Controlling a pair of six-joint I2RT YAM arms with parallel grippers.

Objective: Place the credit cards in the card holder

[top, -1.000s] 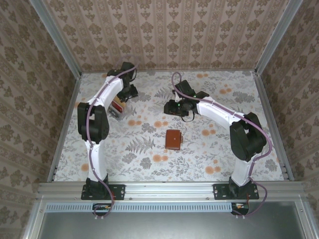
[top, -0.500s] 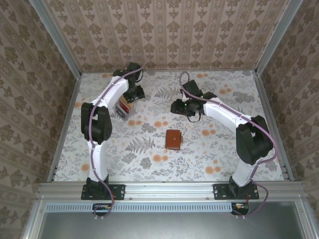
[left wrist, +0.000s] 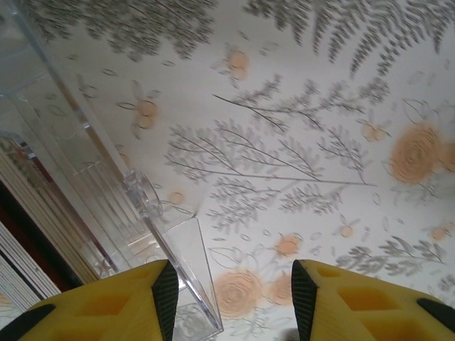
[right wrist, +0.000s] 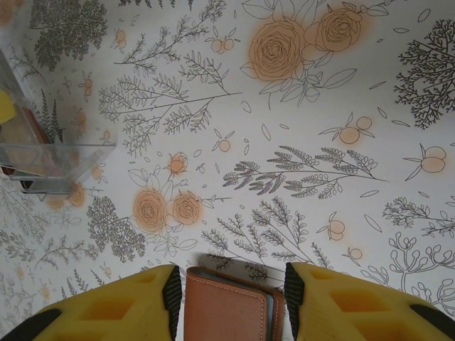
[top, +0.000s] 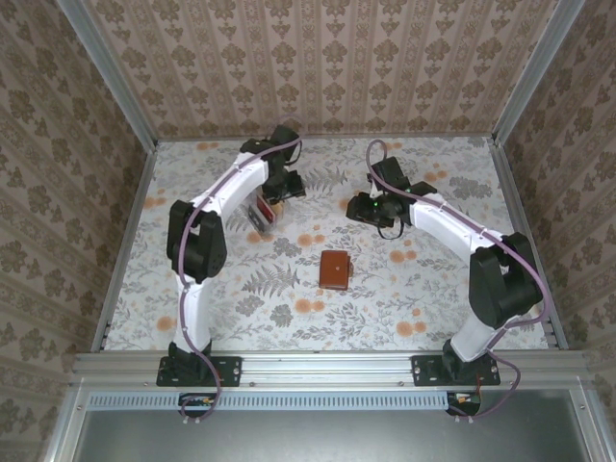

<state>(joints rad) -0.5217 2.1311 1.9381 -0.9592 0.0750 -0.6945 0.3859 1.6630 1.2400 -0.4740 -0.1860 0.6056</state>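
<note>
Partly cropped card holder (right wrist: 229, 307) (bottom edge).

Bright, even, soft light with faint shadows; overhead view sharp, wrist views slightly blurred near edges.

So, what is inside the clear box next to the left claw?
Red-orange credit cards show through the wall of the clear box. Their number cannot be told: the cards hide one another, and they are too small in the top view to count.
</note>
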